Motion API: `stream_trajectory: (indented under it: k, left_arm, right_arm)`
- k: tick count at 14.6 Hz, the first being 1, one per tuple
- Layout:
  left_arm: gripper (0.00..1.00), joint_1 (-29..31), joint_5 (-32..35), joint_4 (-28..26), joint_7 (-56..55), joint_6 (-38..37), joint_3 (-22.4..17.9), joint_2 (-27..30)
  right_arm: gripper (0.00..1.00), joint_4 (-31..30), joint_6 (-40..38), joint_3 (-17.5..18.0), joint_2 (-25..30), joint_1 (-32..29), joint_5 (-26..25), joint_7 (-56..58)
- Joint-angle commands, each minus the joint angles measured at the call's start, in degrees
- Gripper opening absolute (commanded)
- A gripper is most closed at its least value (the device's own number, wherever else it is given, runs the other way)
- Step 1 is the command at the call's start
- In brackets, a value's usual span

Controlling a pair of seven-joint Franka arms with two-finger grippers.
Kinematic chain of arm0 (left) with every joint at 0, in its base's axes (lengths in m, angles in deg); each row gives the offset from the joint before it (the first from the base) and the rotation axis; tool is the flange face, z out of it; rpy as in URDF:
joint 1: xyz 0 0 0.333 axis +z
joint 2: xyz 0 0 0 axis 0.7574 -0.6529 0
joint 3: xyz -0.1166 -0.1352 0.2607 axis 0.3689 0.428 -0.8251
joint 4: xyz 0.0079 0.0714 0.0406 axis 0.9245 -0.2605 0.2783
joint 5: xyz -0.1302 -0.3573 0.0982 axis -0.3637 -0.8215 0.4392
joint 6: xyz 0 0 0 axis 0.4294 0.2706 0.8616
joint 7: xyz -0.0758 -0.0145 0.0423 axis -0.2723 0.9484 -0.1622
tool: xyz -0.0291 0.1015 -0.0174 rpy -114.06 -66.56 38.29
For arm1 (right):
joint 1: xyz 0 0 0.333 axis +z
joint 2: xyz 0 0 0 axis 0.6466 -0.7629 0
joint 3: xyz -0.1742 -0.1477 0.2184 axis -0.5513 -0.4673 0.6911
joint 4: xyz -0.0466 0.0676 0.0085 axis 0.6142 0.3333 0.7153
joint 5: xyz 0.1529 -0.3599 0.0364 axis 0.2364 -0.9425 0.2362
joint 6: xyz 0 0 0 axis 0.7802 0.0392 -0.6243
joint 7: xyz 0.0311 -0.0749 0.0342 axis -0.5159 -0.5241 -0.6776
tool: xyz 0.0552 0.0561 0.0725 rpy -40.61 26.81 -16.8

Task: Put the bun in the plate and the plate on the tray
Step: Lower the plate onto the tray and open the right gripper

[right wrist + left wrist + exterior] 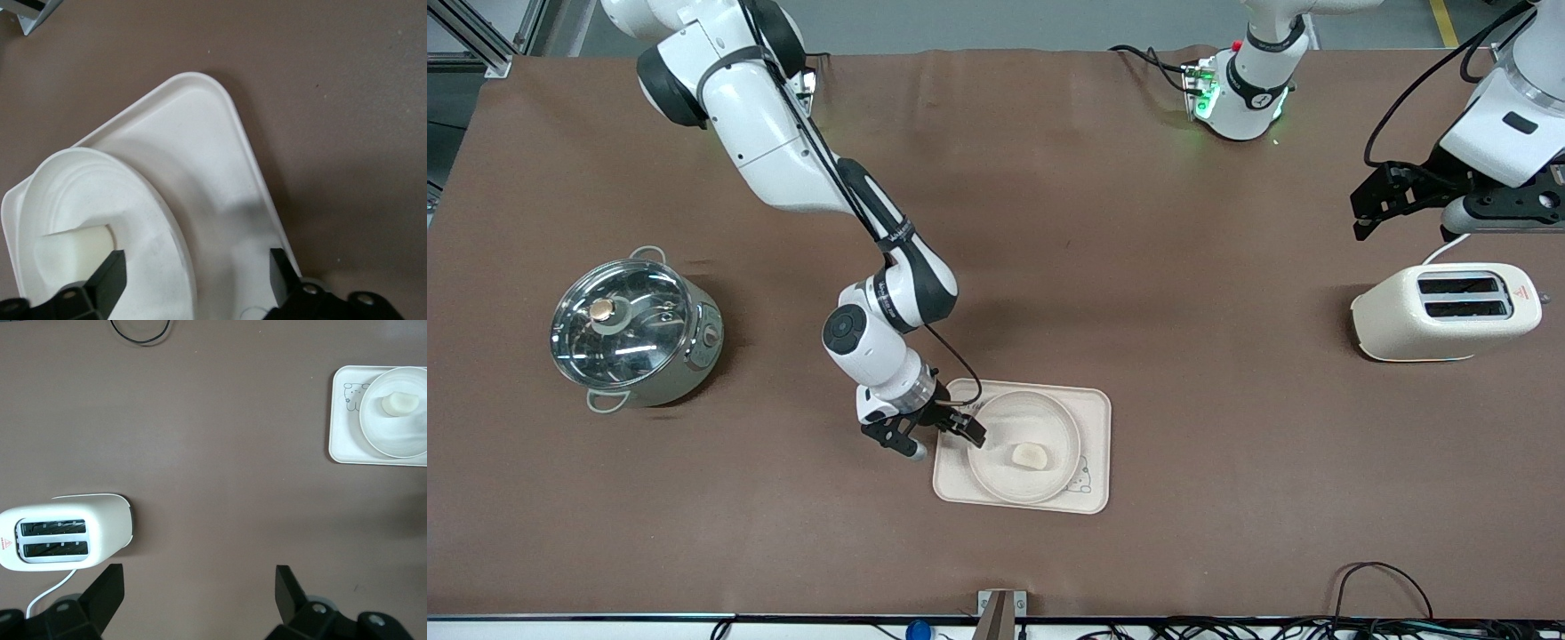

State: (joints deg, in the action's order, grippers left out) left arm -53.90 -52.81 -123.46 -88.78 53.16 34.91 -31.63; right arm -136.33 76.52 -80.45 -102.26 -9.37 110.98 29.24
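The front view looks down from high across the table (1138, 267). The left wrist view hangs high, sharing the tray (341, 433) with the close right wrist view.

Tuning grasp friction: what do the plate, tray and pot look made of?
Round cream-white plate: matte, uniformly opaque, likely plastic or melamine, though ceramic is possible. Cream rectangular bear-print tray: same dull finish, moulded rounded corners, probably plastic. Pale grey-green lidded pot: matte body suggests painted or coated metal, and the lid looks like glass.
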Motion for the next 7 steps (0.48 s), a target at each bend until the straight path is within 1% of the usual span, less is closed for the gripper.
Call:
stream_trajectory:
  k: [1, 3, 4, 5, 7]
  left_arm:
    - [1.0, -0.1, -1.0, 1.9, 1.3, -1.2, -0.4, -0.8]
    - [1.0, -0.1, -1.0, 1.9, 1.6, -1.2, -0.4, -0.8]
    - [1.0, 0.0, -1.0, 1.9, 1.6, -1.2, -0.4, -0.9]
    - [1.0, 0.0, -1.0, 1.9, 1.6, -1.2, -0.4, -0.9]
    - [1.0, 0.2, -1.0, 1.9, 1.6, -1.2, -0.4, -0.9]
  right_arm:
    - [1.0, -5.2, -8.0, 0.4, 7.9, -0.5, 1.1, -1.2]
    - [1.0, -6.5, -15.1, 0.1, 11.8, -1.4, 1.1, -1.3]
    - [1.0, -7.7, -17.5, 0.1, 14.0, -2.3, 1.0, -0.9]
    - [1.0, -9.3, -19.0, 0.0, 16.5, -3.2, 0.4, -0.7]
    - [1.0, -13.0, -19.4, -0.5, 21.0, -5.2, -0.1, 0.8]
